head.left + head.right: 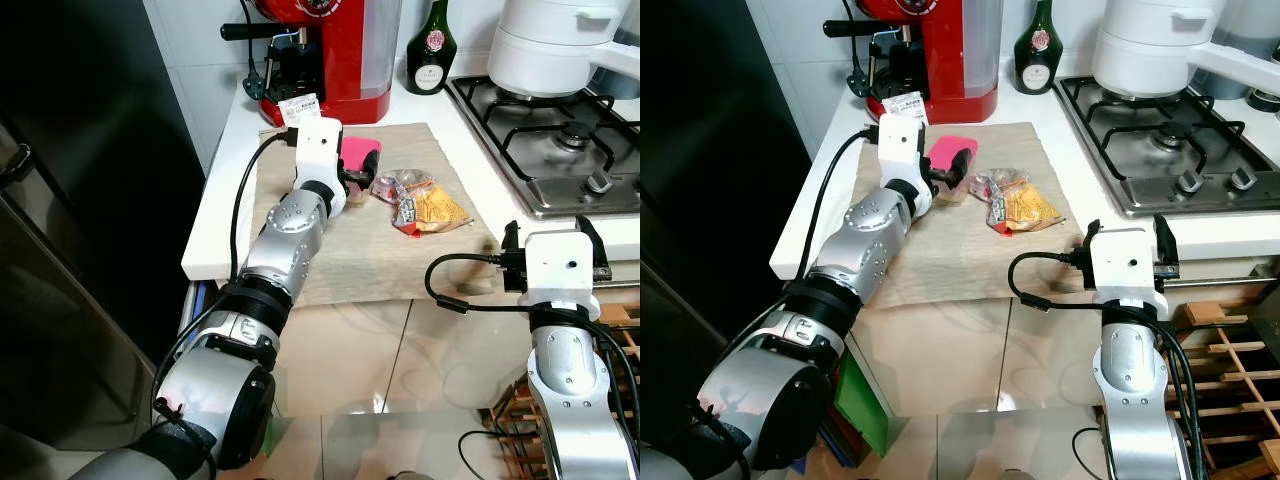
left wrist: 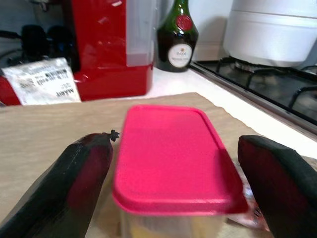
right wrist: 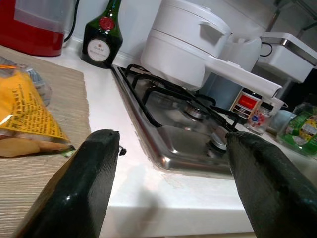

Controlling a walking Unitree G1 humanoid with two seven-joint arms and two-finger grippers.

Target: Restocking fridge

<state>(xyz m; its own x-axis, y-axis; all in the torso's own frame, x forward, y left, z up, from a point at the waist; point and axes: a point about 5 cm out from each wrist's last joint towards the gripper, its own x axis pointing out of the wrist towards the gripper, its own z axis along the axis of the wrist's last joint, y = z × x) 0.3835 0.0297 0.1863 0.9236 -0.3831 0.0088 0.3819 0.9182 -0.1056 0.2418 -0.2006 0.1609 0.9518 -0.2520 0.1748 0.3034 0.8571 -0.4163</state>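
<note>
A clear tub with a pink lid [image 2: 171, 158] stands on the beige mat [image 1: 370, 250] on the white counter. My left gripper [image 2: 176, 188] is open, one black finger on each side of the tub, with small gaps showing. From the head, the same pink-lidded tub [image 1: 358, 155] sits just ahead of the left wrist. A crinkly snack packet [image 1: 425, 205], yellow and red, lies to the right of the tub. My right gripper [image 3: 173, 183] is open at the counter's front edge, near the hob, with nothing between its fingers.
A red coffee machine [image 1: 335, 50] and a green bottle [image 1: 430, 50] stand at the back of the counter. A gas hob [image 1: 560, 140] with a white pot [image 1: 560, 40] lies to the right. The dark fridge front [image 1: 80, 200] rises on the left.
</note>
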